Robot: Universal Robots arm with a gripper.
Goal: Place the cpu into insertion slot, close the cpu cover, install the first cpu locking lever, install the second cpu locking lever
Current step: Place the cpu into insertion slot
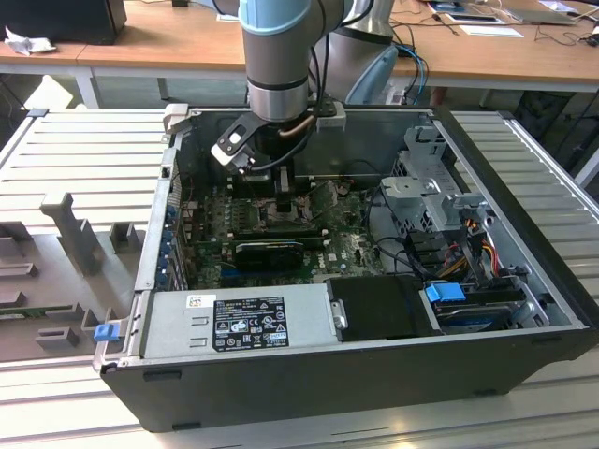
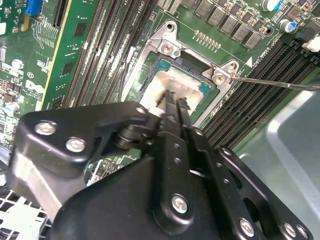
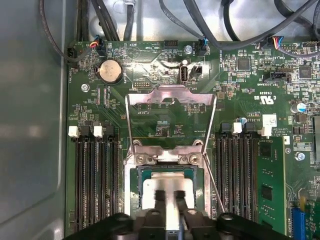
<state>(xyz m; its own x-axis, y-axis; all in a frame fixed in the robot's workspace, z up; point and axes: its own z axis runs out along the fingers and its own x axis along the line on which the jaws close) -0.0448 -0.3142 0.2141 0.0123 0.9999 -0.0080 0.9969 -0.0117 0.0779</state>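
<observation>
While cpu sits in insertion slot, gripper hangs right over it — open/closed can't tell — w/ cpu cover up.

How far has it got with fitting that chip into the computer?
Done, it seems: the cpu lies in the insertion slot. In hand: the tool sits right over it, touching or nearly so. Left: the cpu cover is flipped back, open, and a thin locking lever beside the slot stands loose, so closing and locking are not yet done.
</observation>
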